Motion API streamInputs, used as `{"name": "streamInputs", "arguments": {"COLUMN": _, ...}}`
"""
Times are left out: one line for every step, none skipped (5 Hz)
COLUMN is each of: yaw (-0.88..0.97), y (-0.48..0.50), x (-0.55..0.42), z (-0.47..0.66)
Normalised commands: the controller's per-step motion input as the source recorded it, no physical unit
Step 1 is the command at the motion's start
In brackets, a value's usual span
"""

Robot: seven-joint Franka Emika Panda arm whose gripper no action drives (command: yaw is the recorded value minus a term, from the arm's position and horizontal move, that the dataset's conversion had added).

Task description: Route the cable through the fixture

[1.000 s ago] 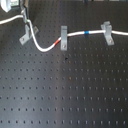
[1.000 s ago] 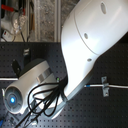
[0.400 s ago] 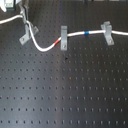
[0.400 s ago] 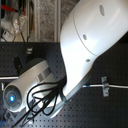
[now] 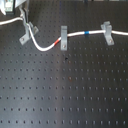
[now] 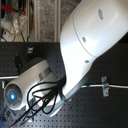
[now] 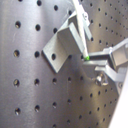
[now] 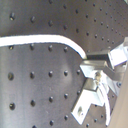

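The cable (image 5: 75,35) lies across the perforated table (image 5: 65,90) in the first exterior view, passing two square-facing clips (image 5: 63,35). The gripper (image 5: 22,19) pinches it just beside the diagonal fixture (image 5: 26,34) at the first exterior view's left.

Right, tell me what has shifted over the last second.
Only a little has. The pincer has moved slightly down toward the fixture, and the cable beside it has shifted a little.
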Motion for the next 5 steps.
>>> {"name": "streamInputs", "arguments": {"yaw": 0.06, "y": 0.053, "x": -0.089, "z": 0.32}}
{"name": "streamInputs", "arguments": {"yaw": 0.05, "y": 0.029, "x": -0.103, "z": 0.28}}
{"name": "streamInputs", "arguments": {"yaw": 0.0, "y": -0.004, "x": -0.015, "z": 0.23}}
{"name": "streamInputs", "arguments": {"yaw": 0.0, "y": -0.121, "x": -0.124, "z": 0.17}}
{"name": "streamInputs", "arguments": {"yaw": 0.0, "y": -0.146, "x": -0.15, "z": 0.21}}
